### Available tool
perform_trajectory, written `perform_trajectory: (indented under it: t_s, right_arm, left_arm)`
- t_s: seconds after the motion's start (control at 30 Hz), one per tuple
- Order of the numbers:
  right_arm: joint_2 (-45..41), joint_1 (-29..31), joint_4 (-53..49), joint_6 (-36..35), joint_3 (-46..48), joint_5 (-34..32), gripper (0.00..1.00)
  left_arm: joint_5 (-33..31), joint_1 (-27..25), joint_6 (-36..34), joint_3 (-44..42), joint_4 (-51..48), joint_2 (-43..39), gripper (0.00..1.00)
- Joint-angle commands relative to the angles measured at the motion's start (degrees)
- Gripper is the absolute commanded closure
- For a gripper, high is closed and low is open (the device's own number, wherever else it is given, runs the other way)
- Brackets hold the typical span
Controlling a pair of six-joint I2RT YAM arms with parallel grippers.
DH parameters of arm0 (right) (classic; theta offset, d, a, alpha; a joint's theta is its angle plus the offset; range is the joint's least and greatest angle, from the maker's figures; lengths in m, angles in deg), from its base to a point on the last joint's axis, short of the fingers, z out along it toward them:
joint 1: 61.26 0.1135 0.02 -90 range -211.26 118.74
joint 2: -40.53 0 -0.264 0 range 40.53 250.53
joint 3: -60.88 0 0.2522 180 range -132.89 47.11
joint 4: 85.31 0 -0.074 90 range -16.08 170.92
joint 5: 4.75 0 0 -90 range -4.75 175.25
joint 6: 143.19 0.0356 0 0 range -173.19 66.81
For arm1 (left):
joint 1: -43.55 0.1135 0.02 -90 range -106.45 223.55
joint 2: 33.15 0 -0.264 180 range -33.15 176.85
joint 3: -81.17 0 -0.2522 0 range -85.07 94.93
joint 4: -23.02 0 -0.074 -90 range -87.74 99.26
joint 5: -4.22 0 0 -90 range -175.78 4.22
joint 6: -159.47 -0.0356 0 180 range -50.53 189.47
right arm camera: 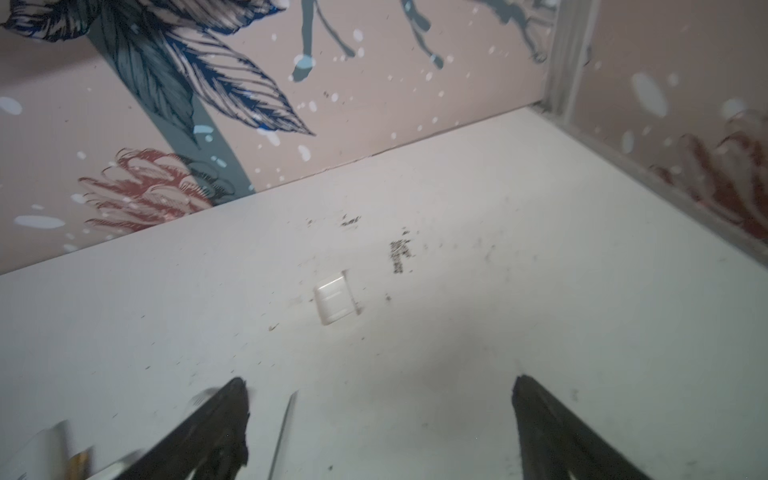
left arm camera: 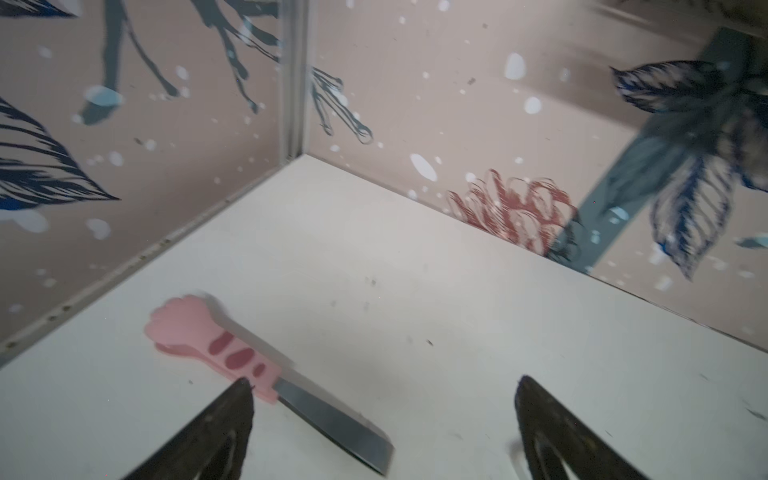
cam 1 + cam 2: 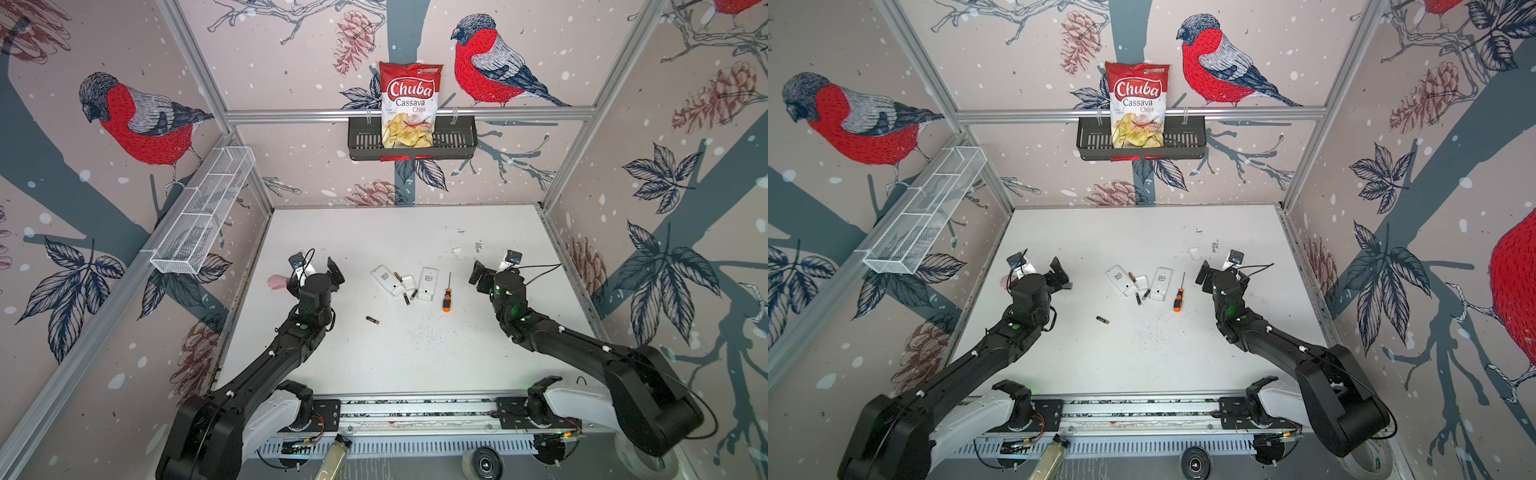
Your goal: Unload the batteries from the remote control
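- Both top views were lit brightly and evenly from above, the white table [image 3: 415, 365] rendered near-white.
- Only faint, soft shadows were cast beside the arms [image 3: 266, 365].
- The centre was resolved sharply, down to the lone battery [image 3: 372, 320]; the walls [image 3: 124, 216] were splayed toward the frame edges by wide-angle distortion.
- The wrist views were rendered dimmer and greyer.
- There, the wallpaper [image 2: 457, 104] and the pink-handled knife [image 2: 216, 345] were smeared by motion blur.
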Motion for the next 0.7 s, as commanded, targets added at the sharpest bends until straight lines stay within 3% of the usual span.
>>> perform_trajectory:
  t_s: [0.0, 0.13, 0.23, 0.3, 0.37, 0.5, 0.67]
  right_arm:
    - [0.7, 0.0, 15.8, -11.6, 2.7, -10.4, 0.01]
    - [1.6, -0.7, 20.5, -18.4, 3.8, -11.9, 0.01]
    - [4.0, -2.3, 26.7, -22.6, 5.8, -12.2, 0.01]
    - [5.4, -4.0, 30.7, -22.6, 7.7, -12.0, 0.01]
    - [5.4, -4.6, 33.2, -22.5, 8.6, -13.3, 0.01]
    - [4.6, -7.7, 36.9, -21.6, 10.0, -10.8, 0.01]
    - [5.7, -12.0, 40.1, -22.1, 10.5, -7.7, 0.01]
  left_arm:
    - [1.1, 5.6, -3.8, 0.7, 6.1, 4.6, 0.03]
    - [2.3, 10.6, -8.6, -4.0, 13.7, 10.0, 0.03]
    - [3.4, 11.4, -12.1, -9.0, 25.8, 13.1, 0.03]
    - [4.4, 12.5, -12.9, -11.2, 32.3, 15.4, 0.03]
    - [5.9, 14.2, -11.8, -10.6, 30.7, 14.9, 0.03]
    - [4.7, 15.3, -13.3, -14.8, 46.6, 19.0, 0.03]
    - [7.0, 15.3, -14.6, -13.8, 46.8, 21.4, 0.03]
